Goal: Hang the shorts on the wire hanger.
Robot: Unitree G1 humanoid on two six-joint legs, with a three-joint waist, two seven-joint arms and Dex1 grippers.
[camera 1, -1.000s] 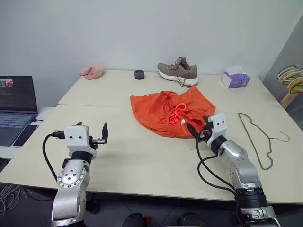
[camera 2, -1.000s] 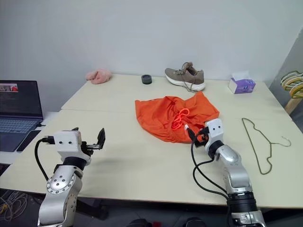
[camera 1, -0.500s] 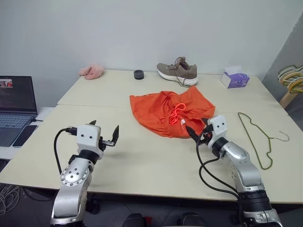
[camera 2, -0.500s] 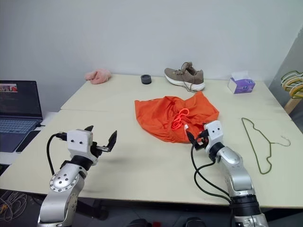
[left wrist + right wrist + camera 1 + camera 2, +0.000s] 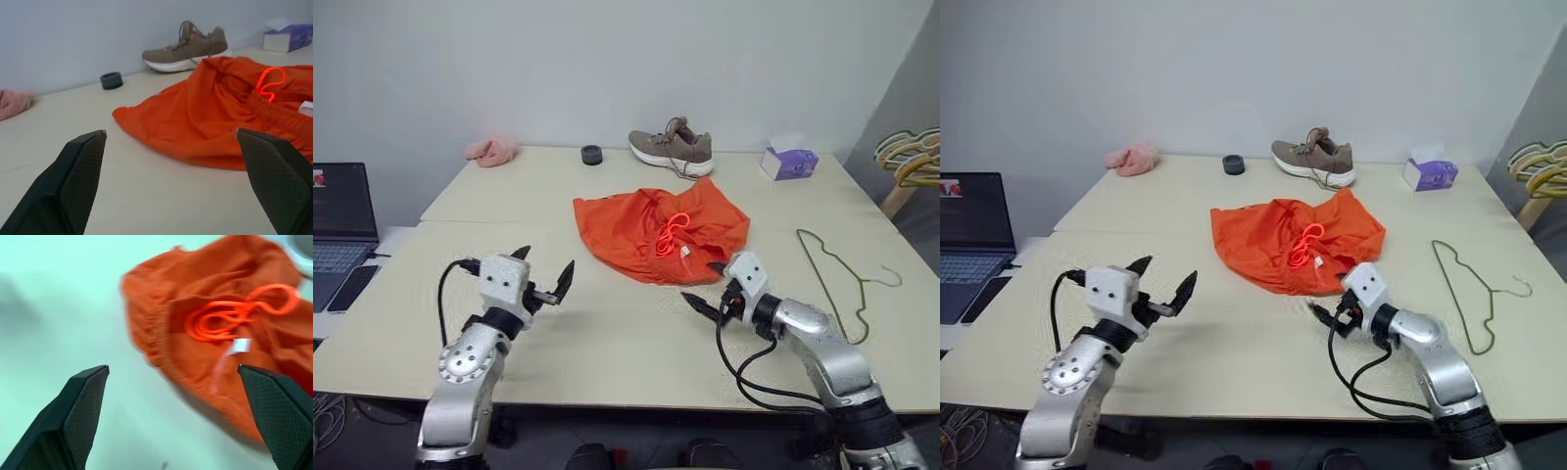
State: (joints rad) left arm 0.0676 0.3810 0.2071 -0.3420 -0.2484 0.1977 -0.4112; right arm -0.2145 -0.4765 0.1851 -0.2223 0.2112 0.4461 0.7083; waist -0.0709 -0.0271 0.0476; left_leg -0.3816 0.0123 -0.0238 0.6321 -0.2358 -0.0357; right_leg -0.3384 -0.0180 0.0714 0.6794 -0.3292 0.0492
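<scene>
Looking from the head views, the orange shorts [image 5: 658, 235] lie crumpled in the middle of the table [image 5: 607, 343], and I take them as the landmark. The right gripper [image 5: 707, 294] hovers just in front of their near hem, fingers spread wide and empty, so this arm is clearly nearer. The left gripper [image 5: 546, 279] is further away, to the left of the shorts, also released and holding nothing. The wire hanger [image 5: 837, 279] lies flat to the right of the shorts, well apart from them, its long side running away from the robot and its hook pointing right. It is thin, stiff, dull-coloured wire; the shorts are soft, wrinkled cloth with an elastic waistband. In the left wrist view, the shorts [image 5: 220, 117] lie ahead between the open fingers [image 5: 80, 171], with a grey shoe [image 5: 188, 46] behind them. In the right wrist view, the orange drawstring [image 5: 230, 316] and a white label [image 5: 240, 345] lie close ahead, so I judge a grasp of the waistband is the next move.
</scene>
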